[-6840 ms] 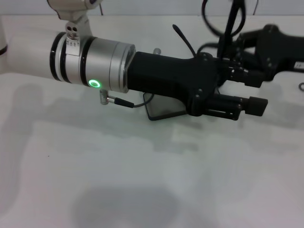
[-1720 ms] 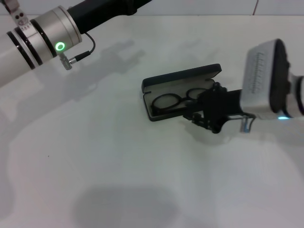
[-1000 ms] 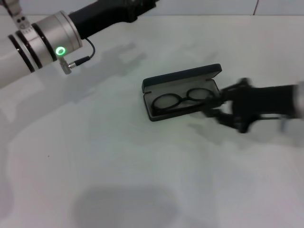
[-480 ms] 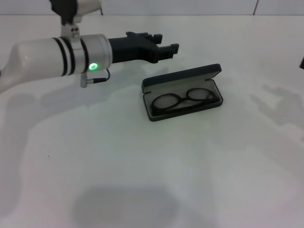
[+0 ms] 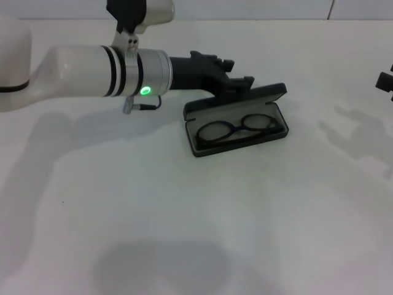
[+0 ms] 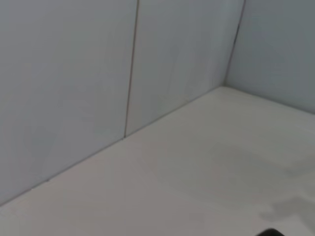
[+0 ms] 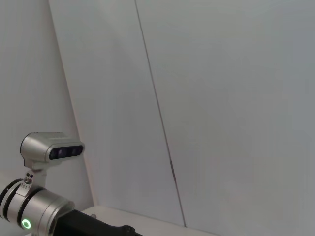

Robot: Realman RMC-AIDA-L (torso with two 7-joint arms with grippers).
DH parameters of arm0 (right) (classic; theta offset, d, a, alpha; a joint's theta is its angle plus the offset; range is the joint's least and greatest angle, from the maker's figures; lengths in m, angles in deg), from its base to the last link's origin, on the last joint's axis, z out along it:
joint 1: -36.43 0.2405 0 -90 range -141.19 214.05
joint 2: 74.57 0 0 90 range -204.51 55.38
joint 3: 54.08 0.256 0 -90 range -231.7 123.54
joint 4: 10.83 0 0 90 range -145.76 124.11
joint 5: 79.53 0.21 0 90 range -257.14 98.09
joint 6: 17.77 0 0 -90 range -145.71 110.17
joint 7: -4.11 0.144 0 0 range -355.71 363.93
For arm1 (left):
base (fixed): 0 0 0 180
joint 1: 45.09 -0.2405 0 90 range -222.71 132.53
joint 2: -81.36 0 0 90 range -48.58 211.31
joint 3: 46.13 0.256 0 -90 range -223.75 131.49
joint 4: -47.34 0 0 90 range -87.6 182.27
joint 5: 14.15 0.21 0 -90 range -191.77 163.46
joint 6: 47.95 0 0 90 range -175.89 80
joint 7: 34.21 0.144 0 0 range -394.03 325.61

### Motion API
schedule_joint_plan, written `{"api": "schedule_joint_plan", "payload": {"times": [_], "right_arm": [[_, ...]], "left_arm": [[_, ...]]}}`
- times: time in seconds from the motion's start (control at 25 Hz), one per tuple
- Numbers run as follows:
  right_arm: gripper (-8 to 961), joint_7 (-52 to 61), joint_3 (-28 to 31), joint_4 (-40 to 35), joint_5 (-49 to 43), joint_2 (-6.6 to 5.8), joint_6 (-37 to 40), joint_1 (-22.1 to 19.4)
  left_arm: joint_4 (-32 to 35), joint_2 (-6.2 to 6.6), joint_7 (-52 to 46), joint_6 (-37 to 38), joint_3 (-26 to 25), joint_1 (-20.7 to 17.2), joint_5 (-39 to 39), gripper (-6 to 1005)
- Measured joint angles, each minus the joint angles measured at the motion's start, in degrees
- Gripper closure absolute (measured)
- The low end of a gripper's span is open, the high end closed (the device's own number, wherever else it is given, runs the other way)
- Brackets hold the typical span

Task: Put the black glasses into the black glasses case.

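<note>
- While the black glasses case [image 5: 236, 120] is lying open on the white bench [image 5: 184, 221], the black glasses [image 5: 236, 128] are sitting inside on its grey lining.
- Left gripper [image 5: 236, 84] is reaching over the raised lid's back edge; its jaws are partly open.
- Right gripper [image 5: 387, 80] is barely showing at the bench's right edge, its state unclear.

My right wrist camera faces a pale panelled wall [image 7: 221, 98] with two thin vertical seams. My left arm [image 7: 34, 209] appears low at one side: silver cuff with black rings, a lit green indicator ring [image 7: 25, 224], and a silver camera housing [image 7: 49, 150] mounted above it. A black section extends from the cuff over a strip of white desk [image 7: 162, 230].
</note>
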Motion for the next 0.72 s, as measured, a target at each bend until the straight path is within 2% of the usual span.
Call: {"api": "schedule_joint_plan", "payload": {"times": [0.24,0.72], "right_arm": [[418,-0.19,-0.93,0.64,-0.02,-0.01,-1.99,0.25],[416,-0.71,-3.93,0.98,0.21,0.07,-2.83,1.02]], "left_arm": [[0.19,-0.2,0.62,-0.02,5.36,-1.04,-0.16,363],[0.85,-0.44,4.27,1.04,8.55,-3.78,-1.11,362]]}}
